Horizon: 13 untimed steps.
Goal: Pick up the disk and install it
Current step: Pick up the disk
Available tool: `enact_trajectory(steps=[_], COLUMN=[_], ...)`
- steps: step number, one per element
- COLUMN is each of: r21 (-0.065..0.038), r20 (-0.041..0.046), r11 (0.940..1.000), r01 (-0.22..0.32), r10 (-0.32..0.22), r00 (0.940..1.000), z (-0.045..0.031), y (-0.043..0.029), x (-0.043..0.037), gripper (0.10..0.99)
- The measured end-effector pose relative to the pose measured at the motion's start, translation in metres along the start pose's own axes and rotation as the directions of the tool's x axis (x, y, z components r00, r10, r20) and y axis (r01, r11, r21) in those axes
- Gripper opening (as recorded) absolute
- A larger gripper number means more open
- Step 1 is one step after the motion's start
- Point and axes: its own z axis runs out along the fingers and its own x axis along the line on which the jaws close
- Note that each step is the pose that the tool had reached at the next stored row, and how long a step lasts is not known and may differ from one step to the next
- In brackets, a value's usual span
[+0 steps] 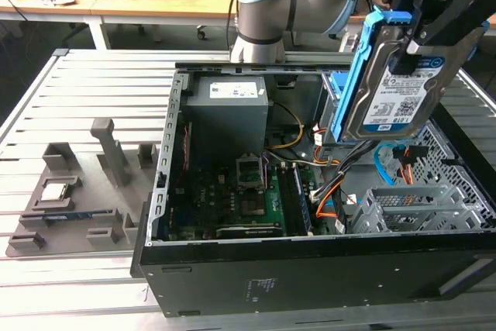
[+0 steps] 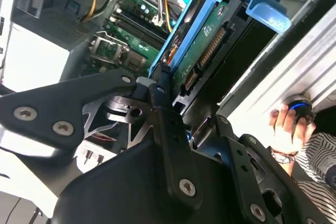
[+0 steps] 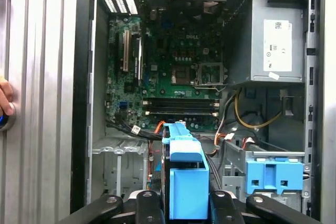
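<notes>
- Disk (image 1: 399,87), a flat silver hard drive with a white-and-blue label, clipped in a bright blue plastic frame, hung at the upper right of the exterior view, well above the slatted metal surface (image 1: 77,91).
- Its long axis stood nearly upright, slightly tilted, over the open black computer case (image 1: 310,273), toward the exterior view's right.
- Black tool (image 1: 422,36) was clenched on the disk's upper part, directly above it.
</notes>
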Motion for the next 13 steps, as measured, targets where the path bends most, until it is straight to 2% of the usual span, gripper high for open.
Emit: enact_trajectory(steps=[3, 5, 8, 10, 13], r21=[0.0, 0.0, 0.0, 0.0, 0.0], r20=[-0.0001, 0.0, -0.0001, -0.0002, 0.0001], r11=[1.0, 1.0, 1.0, 1.0, 1.0], r01=[0.0, 0.0, 0.0, 0.0, 0.0], r10=[0.0, 0.0, 0.0, 0.0, 0.0], r00=[1.0, 1.0, 1.0, 1.0, 1.0], z=[0.0004, 0.0008, 0.001, 0.0014, 0.0028], y=[0.0003, 0.0008, 0.001, 0.0013, -0.0045], x=[0.0148, 0.031, 0.0427, 0.054, 0.0568], gripper=[0.365, 0.365, 0.365, 0.365, 0.365])
